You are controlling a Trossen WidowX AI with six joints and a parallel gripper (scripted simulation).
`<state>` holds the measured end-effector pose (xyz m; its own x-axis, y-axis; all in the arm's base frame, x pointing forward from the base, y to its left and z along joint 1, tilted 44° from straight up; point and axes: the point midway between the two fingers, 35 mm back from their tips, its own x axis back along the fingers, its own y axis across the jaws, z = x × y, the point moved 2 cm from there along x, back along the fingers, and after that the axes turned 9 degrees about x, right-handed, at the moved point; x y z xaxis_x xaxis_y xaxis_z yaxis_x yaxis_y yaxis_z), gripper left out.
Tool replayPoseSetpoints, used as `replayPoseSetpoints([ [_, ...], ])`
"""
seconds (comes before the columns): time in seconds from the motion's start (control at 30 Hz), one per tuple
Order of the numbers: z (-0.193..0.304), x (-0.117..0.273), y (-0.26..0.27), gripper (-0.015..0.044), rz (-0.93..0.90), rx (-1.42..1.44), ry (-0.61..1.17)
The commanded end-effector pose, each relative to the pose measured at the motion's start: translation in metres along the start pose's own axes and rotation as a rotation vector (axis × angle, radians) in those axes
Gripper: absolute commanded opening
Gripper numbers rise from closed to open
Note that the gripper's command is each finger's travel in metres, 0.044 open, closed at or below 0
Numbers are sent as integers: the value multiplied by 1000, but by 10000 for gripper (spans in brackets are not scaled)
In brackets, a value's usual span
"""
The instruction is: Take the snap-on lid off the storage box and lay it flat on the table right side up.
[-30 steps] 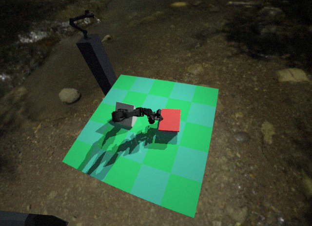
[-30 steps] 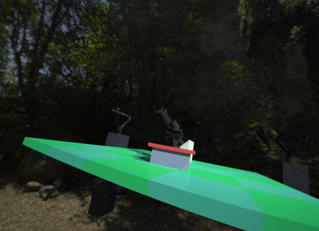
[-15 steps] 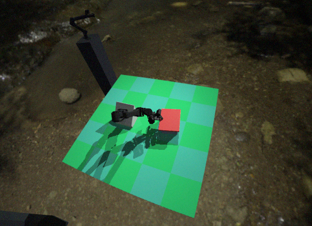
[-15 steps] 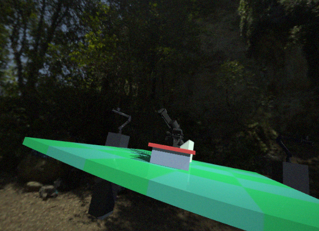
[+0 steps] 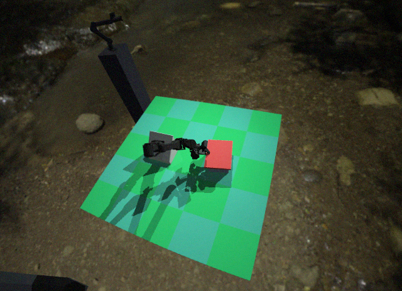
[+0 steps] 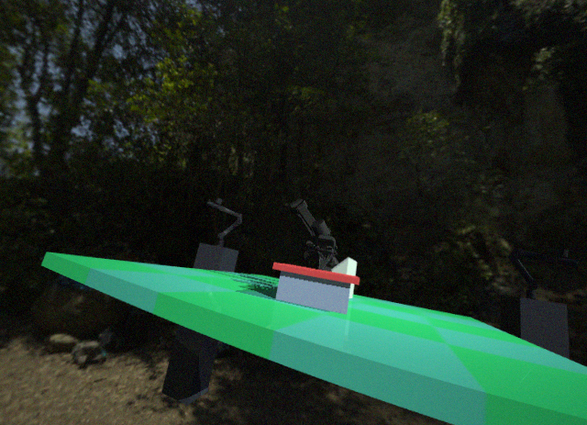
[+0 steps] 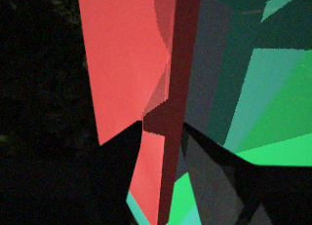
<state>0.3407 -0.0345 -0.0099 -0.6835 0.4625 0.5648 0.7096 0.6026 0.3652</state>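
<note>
The red square lid (image 5: 220,154) (image 6: 313,272) (image 7: 127,64) sits flat on top of the storage box, red face up. The box (image 6: 310,295) (image 7: 210,55) is grey and stands on the green and teal checkered table (image 5: 201,239) (image 6: 379,344). My gripper (image 5: 206,151) (image 7: 161,126) is shut on the lid's near edge, on the side facing the arm. In the wrist view one dark finger is over the lid's red top and the other is below its rim, beside the box wall. The fingertips are hidden behind the lid in the exterior view.
A grey slab with a pale side (image 5: 159,136) (image 6: 351,267) stands by the arm's base, behind the box in the exterior view. A dark pedestal (image 5: 126,76) (image 6: 215,259) with a thin arm stands beyond the table edge. Another pedestal (image 6: 545,320) shows at the right of the exterior view.
</note>
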Motion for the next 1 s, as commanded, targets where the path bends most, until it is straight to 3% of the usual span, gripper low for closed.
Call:
replayPoseSetpoints([
  [0.0,0,3,3,0,-5,-1,-3],
  [0.97,-1,7,7,0,-5,-1,-3],
])
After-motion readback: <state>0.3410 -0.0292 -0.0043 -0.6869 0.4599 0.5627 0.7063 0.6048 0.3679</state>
